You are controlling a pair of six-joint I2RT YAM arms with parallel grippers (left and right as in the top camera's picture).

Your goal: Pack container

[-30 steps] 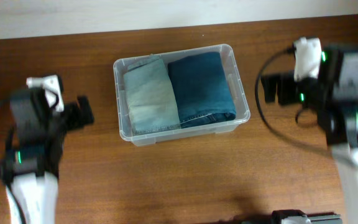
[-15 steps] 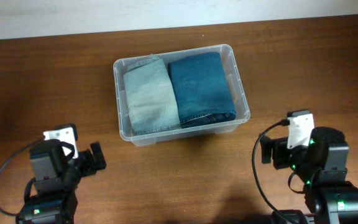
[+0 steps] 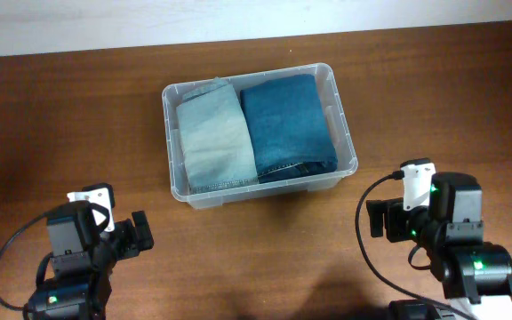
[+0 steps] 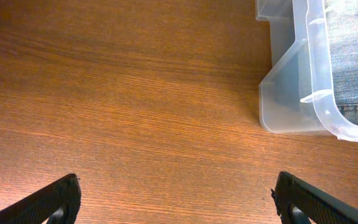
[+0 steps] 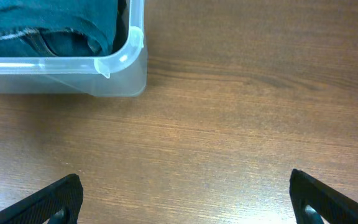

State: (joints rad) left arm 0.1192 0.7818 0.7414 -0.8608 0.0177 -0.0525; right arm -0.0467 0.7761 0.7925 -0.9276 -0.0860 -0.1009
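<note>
While I hold both arms low at the near side of the brown wooden tabletop, the clear plastic rectangular container sits toward its middle-far part, between the two arms and well apart from each. Inside, a folded pale-blue denim garment fills the left half and a folded dark-blue denim garment fills the right. The two touch along their inner edges. I judge they lie side by side so that both fit the bin's width without stacking. The left pincer is spread wide, and its wrist camera shows only bare wood between the black fingertips, with a corner of the container at upper right. The right pincer is likewise spread with nothing in it, and its view has a rounded corner of the bin and a fold of dark denim at upper left. Both point toward the container yet stand off from it. This reads to me as a parked pose that keeps the fingers from nudging the thin walls. By my reckoning the packing looks done, as I see no other garment waiting.
</note>
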